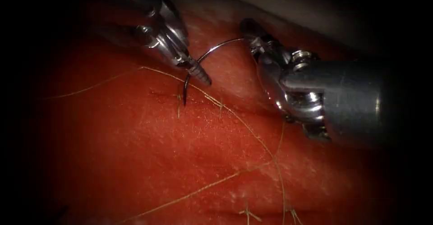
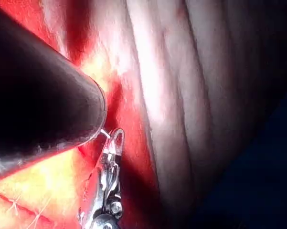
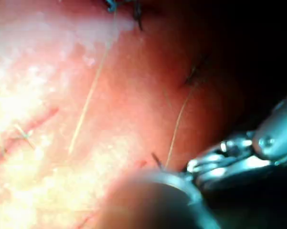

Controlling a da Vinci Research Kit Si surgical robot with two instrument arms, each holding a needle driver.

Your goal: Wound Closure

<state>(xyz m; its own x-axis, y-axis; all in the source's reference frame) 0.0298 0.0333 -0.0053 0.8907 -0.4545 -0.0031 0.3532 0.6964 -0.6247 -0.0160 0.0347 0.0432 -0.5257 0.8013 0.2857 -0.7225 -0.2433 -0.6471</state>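
Observation:
The curved needle (image 1: 212, 50) arches above the tissue (image 1: 180, 153). My left tool (image 1: 195, 68) comes down from the upper left, jaws shut on the needle's forward part, a little above the point. My right tool (image 1: 253, 41) reaches in from the right, jaws shut on the needle's rear end. The point (image 1: 184, 101) hangs down at the cut (image 1: 168, 94); I cannot tell whether it has entered the tissue. Tan thread (image 1: 252, 132) trails across the tissue. In the left wrist view, a slim tool's closed jaws (image 2: 115, 139) sit beside a dark shaft (image 2: 38, 100).
Short cut thread ends stand at earlier stitches (image 1: 221, 107) and near the lower edge (image 1: 248, 213). A second thread strand (image 1: 198, 191) runs diagonally toward the lower left. The right tool's wide shaft (image 1: 352, 101) takes up the right side. Thread (image 3: 88, 98) lies on red-orange tissue.

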